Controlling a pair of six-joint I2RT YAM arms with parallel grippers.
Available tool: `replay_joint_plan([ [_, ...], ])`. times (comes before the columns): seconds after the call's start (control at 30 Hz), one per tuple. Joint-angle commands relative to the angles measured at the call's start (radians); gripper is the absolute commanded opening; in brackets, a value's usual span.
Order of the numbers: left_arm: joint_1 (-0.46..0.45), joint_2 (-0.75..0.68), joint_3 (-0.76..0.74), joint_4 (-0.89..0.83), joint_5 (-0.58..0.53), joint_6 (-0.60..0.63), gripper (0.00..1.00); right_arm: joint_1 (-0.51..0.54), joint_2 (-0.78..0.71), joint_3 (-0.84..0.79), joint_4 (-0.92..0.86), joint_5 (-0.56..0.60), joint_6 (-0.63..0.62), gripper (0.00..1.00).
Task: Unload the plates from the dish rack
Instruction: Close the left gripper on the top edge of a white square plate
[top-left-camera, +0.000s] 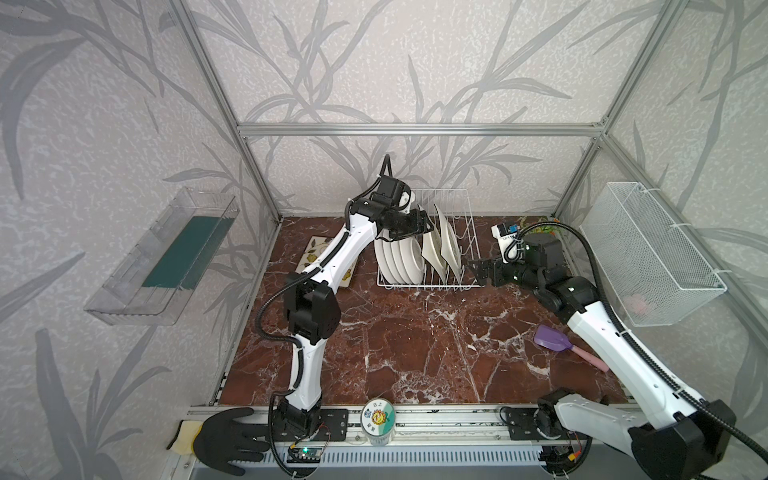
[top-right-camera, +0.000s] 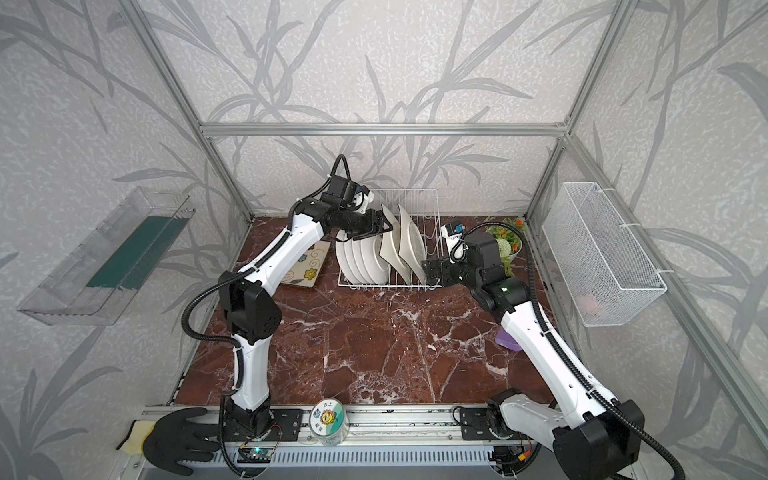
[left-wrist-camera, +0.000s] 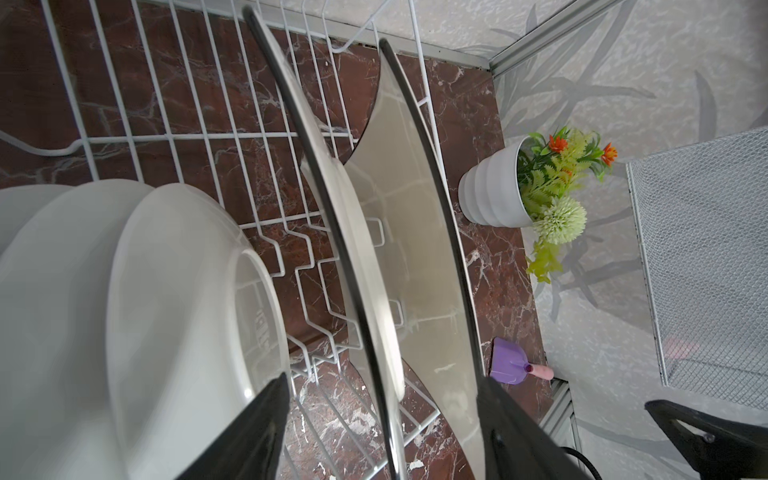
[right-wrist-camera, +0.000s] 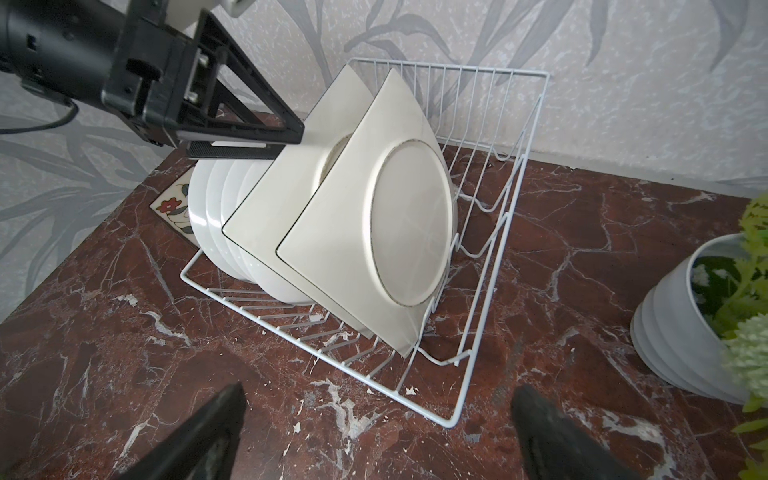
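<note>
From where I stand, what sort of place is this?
Probably a robot test booth dressed as a kitchen counter: an aluminium frame holds wallpapered panels around a marble-look tabletop, where a dish rack of plates stands.

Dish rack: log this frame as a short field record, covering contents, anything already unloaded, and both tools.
in dish rack: row of round white plates, then two square cream plates, all on edge
already out: floral plate flat on the table, left of the rack
left tool: open, straddling a square plate's upper edge
right tool: open, empty, beside the rack's right end
</note>
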Motion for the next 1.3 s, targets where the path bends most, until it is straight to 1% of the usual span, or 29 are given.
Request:
replay_joint_plan([
  [0.0,-0.011,0.040,0.075,-0.074,0.004,-0.006,0.68,-0.011,-0.039,-0.010,0.014,0.012,-0.018,0.99],
  [0.07,-0.014,0.062,0.102,-0.098,0.002,-0.005,0.66,-0.021,-0.049,-0.019,0.016,0.011,-0.019,0.99],
  [0.27,-0.024,0.095,0.122,-0.106,0.002,-0.015,0.60,-0.042,-0.058,-0.036,0.024,-0.008,-0.006,0.99],
  [0.37,-0.030,0.101,0.120,-0.097,-0.009,-0.020,0.57,-0.045,-0.058,-0.036,0.024,-0.012,-0.006,0.99],
  [0.5,-0.038,0.119,0.134,-0.081,0.004,-0.038,0.54,-0.052,-0.058,-0.036,0.027,-0.018,-0.006,0.99],
  [0.77,-0.049,0.137,0.151,-0.085,-0.010,-0.042,0.40,-0.059,-0.056,-0.035,0.026,-0.032,-0.003,0.99],
  [0.97,-0.049,0.141,0.154,-0.074,-0.008,-0.058,0.35,-0.062,-0.053,-0.036,0.026,-0.033,-0.002,0.99],
  [1.27,-0.052,0.150,0.158,-0.069,-0.013,-0.059,0.32,-0.065,-0.053,-0.035,0.029,-0.036,-0.001,0.99],
])
